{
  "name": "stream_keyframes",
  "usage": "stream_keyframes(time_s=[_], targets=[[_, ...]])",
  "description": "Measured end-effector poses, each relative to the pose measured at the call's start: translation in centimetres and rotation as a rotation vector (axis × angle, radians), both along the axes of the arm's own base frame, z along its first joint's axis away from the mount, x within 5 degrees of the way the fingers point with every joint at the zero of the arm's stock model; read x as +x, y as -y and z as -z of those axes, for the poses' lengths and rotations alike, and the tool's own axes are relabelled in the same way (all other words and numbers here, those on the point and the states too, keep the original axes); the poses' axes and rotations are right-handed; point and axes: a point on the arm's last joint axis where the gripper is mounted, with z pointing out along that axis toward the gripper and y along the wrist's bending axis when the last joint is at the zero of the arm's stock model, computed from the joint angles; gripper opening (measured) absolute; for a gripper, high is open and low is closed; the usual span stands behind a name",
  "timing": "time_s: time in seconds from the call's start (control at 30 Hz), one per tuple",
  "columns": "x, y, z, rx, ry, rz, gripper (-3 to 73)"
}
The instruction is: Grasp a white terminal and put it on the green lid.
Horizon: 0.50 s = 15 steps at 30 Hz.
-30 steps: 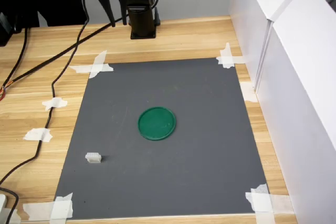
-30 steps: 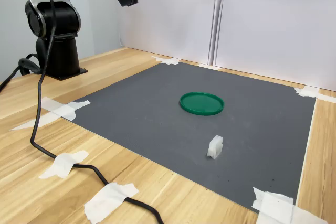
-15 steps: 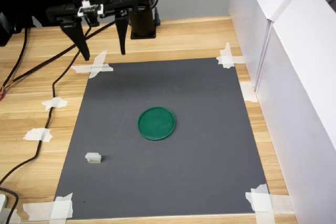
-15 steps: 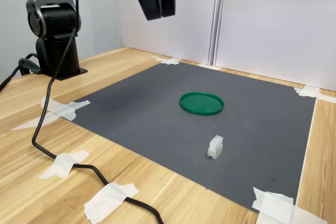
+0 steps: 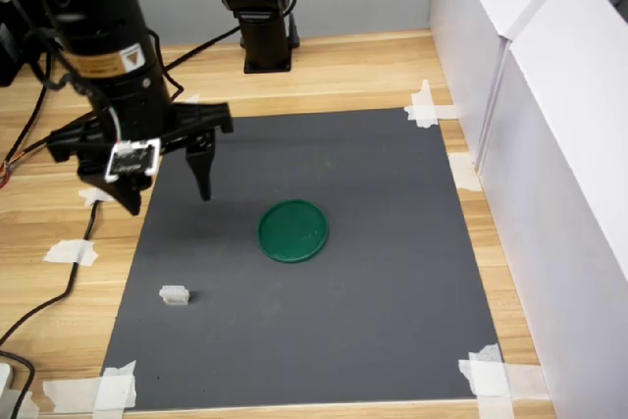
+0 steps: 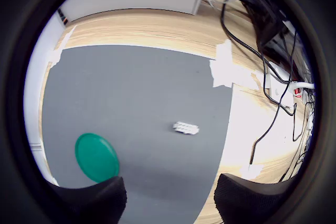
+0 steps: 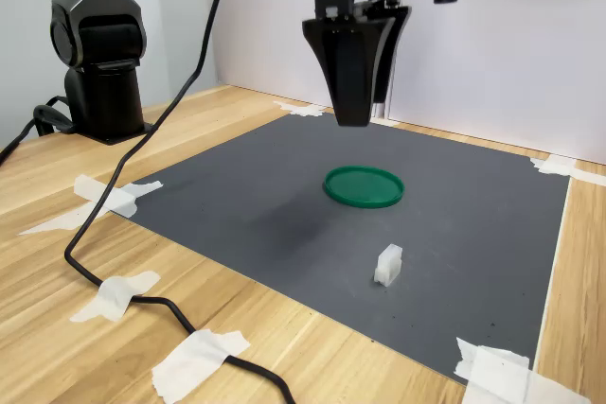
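The gripper (image 5: pixel 167 193) is hanging wide open and empty at the first exterior view's left, above the terminal (image 5: pixel 176 294); the lid (image 5: pixel 292 231) is sitting mid-frame.

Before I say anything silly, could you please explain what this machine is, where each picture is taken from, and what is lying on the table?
This is a single black robot arm bolted to a wooden table. Its tool, a two-fingered pincer, hangs open over a dark grey mat and holds nothing. The first exterior view looks down from the side opposite the arm's base. The second exterior view looks across the table from low at one side. The wrist view comes from a camera on the arm itself, looking down past the two fingertips. On the mat lie a green lid and, apart from it, a small white terminal. White tape scraps hold the mat's corners and a black cable.
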Motion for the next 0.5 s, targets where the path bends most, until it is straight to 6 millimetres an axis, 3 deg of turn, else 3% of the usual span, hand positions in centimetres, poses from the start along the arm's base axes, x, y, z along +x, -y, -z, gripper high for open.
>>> stream_keyframes(time_s=[0.17,0.5], targets=[[1.4,1.2,1.5,-0.001,-0.039,0.011,71.7],[3.0,1.2,5.0,0.038,-0.100,-0.014,71.7]])
